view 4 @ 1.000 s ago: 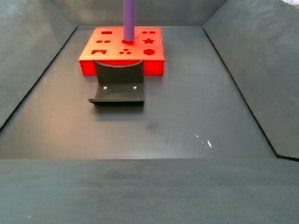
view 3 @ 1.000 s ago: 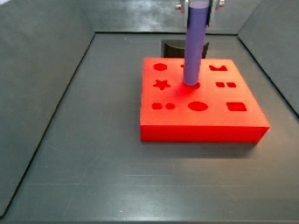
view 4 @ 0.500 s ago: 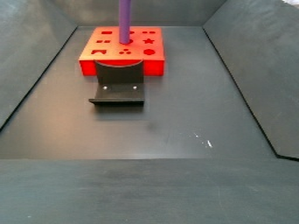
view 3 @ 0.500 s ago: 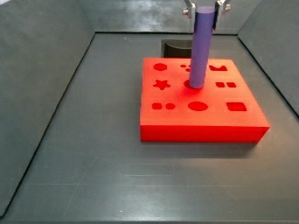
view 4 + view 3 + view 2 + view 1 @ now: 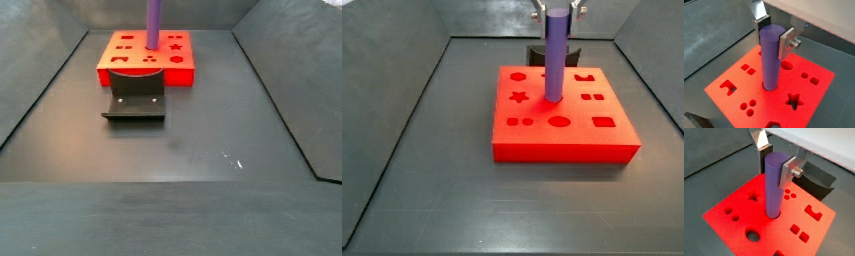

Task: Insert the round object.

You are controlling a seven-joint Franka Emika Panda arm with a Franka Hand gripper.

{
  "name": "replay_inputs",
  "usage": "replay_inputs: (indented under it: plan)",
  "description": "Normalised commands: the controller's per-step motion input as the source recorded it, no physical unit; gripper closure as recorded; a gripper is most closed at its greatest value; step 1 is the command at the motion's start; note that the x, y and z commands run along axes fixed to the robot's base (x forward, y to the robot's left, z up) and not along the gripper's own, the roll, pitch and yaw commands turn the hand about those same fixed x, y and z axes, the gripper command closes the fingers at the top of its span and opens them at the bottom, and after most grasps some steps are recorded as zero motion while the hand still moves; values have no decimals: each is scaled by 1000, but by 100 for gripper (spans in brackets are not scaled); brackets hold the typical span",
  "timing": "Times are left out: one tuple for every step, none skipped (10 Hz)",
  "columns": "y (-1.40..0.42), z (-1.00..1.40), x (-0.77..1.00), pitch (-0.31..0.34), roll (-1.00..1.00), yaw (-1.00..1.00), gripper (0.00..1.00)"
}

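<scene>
The long purple round peg (image 5: 774, 185) stands upright, and the gripper (image 5: 774, 158) is shut on its upper end, one silver finger on each side. Its lower end rests in a small hole near the middle of the red block (image 5: 744, 220). The same grip shows in a wrist view (image 5: 771, 32) with the peg (image 5: 769, 57) above the block (image 5: 817, 95). In both side views the peg (image 5: 555, 55) (image 5: 154, 25) rises from the block (image 5: 563, 145) (image 5: 147, 72), and the gripper is mostly cut off at the frame's upper edge.
The block's top has several cut-out shapes, among them a star (image 5: 519, 97) and a large round hole (image 5: 559, 122). The dark fixture (image 5: 134, 100) stands on the floor against one side of the block. Grey walls enclose the floor.
The peg and gripper have shifted sideways, and the red block has slid a little across the floor with them. The peg stays upright with its lower end in the block.
</scene>
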Motion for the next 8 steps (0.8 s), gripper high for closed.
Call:
replay_inputs:
  plan:
    - [26, -397, 306, 216, 0, -89, 100]
    - [0, -554, 357, 293, 37, -203, 100]
    - [0, -506, 409, 333, 50, -229, 100]
    - [0, -457, 463, 387, 0, -151, 100]
    - [0, -580, 406, 329, 0, -180, 100]
    - [0, -597, 294, 309, 0, -240, 100]
    - [0, -603, 106, 223, 0, -209, 100]
    - [0, 0, 0, 0, 0, 0, 100]
